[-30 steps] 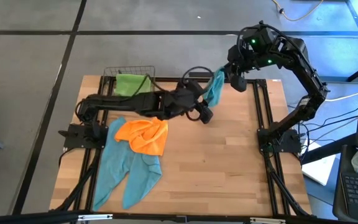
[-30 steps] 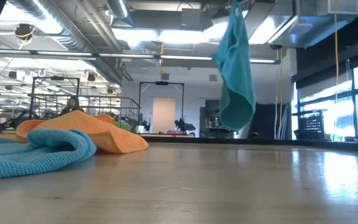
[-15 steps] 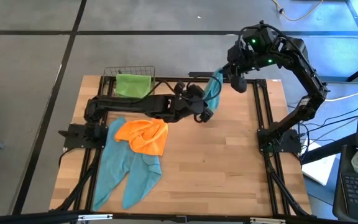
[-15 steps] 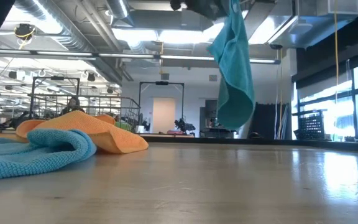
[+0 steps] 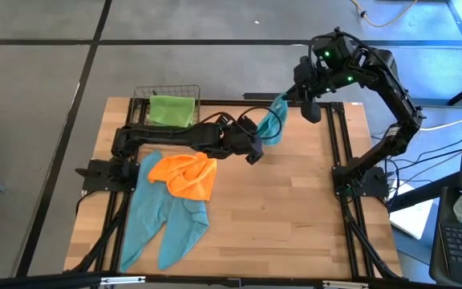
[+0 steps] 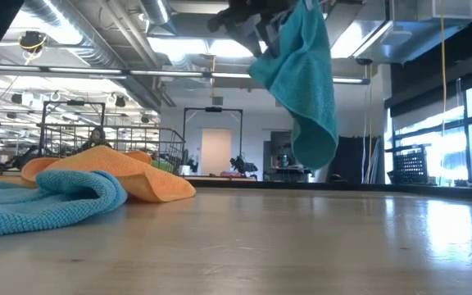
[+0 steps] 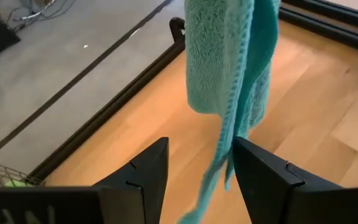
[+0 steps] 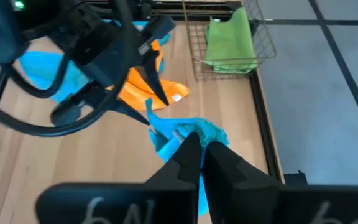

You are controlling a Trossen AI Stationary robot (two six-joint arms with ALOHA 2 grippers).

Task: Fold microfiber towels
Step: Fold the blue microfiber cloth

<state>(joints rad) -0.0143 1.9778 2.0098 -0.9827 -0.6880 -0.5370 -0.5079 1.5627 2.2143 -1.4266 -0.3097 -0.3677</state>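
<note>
Teal towel (image 5: pixel 272 122) hangs above the bench (image 5: pixel 295 209), pinched by the right gripper (image 8: pixel 196 144), fingers closed. Left gripper (image 7: pixel 196 171), fingers spread around its lower edge, grips nothing. We judge no fold begun; orange towel (image 5: pixel 184 174) and others wait.

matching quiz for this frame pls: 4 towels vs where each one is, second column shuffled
Column 1:
1. green towel
2. orange towel
3. hanging teal towel
4. flat teal towel

Column 2:
A. held up off the table by the shut right gripper
B. spread on the table at the near left, partly under another towel
C. in the wire basket at the table's far edge
D. bunched on top of a teal towel

Pairs: 1-C, 2-D, 3-A, 4-B
</note>
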